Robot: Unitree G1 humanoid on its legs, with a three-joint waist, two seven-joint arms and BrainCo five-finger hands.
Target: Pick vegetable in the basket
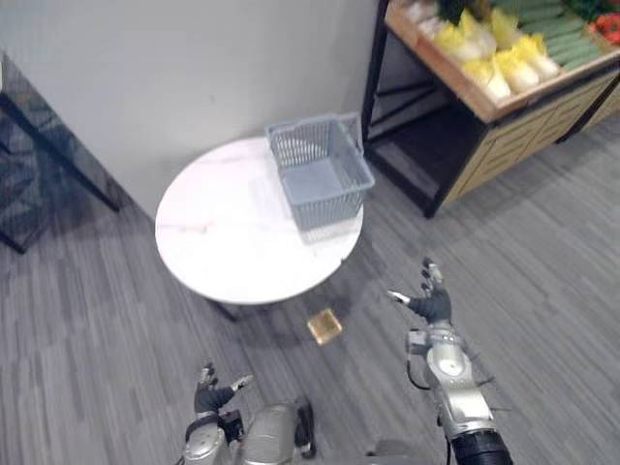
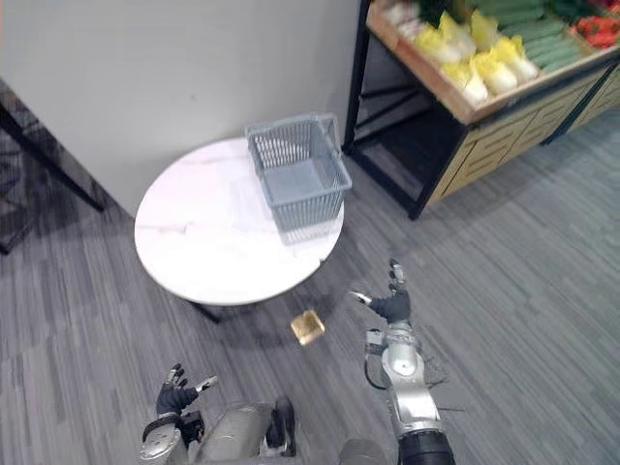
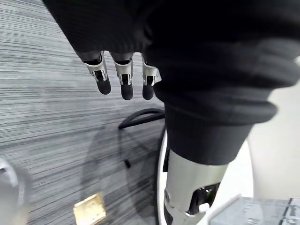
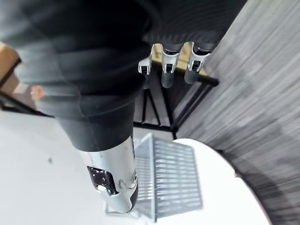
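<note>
Approach phase, nothing in hand yet. The grey basket [image 1: 330, 207] stands empty on the round white table [image 1: 228, 242], at the table's far-right edge, i.e. the side nearest the produce shelf [image 1: 528, 121]. The veg. lie on that shelf, well apart from both hands: pale yellow-green cabbages [image 1: 511, 70] in front, long green veg. [image 1: 560, 37] behind, sth. red [image 1: 608, 29] at the corner, too small to name. The right hand [image 1: 432, 306] is raised over the floor between table and shelf, fingers straight and spread, thumb out, empty. The left hand [image 1: 207, 396] hangs low by the body, fingers likewise relaxed and empty. A small brass-coloured floor plate [image 1: 325, 326] sits just off the table's near edge. Judgement: the step in hand is the reach to the basket w/ the right hand, it being the nearer. To do it well, close in on the table first, since the basket looks out of arm's reach from here. Aim at the basket's handle, the easiest part to hold. Come from above w/ fingers open, so that they go round the handle. Wrap fingers and thumb on opposite sides rather than pinch it, as it may slip. Keep the arm off the table's edge, and clear the basket rim on the way in.
</note>
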